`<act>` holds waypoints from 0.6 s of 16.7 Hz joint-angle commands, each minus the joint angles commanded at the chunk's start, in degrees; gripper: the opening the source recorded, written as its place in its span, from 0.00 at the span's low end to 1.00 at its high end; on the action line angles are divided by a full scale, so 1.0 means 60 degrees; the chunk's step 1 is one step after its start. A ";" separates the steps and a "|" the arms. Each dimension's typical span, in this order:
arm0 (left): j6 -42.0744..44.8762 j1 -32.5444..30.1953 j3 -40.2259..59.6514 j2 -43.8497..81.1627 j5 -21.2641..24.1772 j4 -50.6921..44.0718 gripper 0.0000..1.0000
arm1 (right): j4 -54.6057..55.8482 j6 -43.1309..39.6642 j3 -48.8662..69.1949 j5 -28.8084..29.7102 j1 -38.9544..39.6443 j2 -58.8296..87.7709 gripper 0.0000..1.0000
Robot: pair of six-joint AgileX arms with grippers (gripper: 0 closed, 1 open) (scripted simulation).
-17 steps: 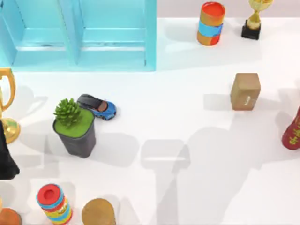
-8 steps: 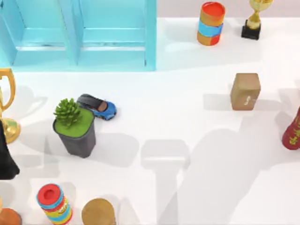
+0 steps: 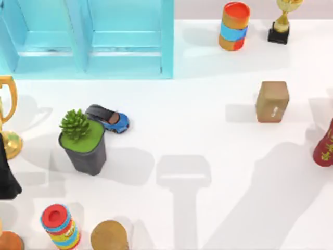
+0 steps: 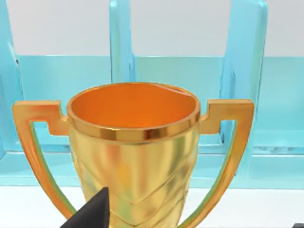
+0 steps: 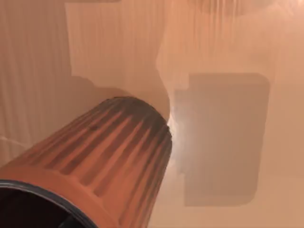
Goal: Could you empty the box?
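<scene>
small tan-brown cardboard-coloured cuboid box with tiny white mark, upright on smooth white tabletop, right side, well apart from glossy turquoise cabinet. shiny ribbed gold trophy cup close before left wrist. ribbed pinkish-brown cup near right wrist. state of either arm's jaws: cannot tell.

Table layout, top view: cabinet along the far edge at left; banded canister and small trophy far right, side by side; box standing alone right of centre; bottle at the right edge, nearer than the box; potted plant left of centre, toy car touching its far side; large trophy at the left edge; ring stack and cylinder along the near edge at left
</scene>
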 joint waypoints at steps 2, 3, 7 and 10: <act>0.0000 0.0000 0.0000 0.0000 0.0000 0.0000 1.00 | 0.0451 -0.0009 -0.0405 0.0001 -0.0008 0.0040 1.00; 0.0000 0.0000 0.0000 0.0000 0.0000 0.0000 1.00 | 0.0565 -0.0011 -0.0498 0.0000 -0.0008 0.0049 1.00; 0.0000 0.0000 0.0000 0.0000 0.0000 0.0000 1.00 | 0.0585 -0.0012 -0.0515 0.0000 -0.0008 0.0051 1.00; 0.0000 0.0000 0.0000 0.0000 0.0000 0.0000 1.00 | 0.0585 -0.0012 -0.0515 0.0000 -0.0008 0.0051 0.77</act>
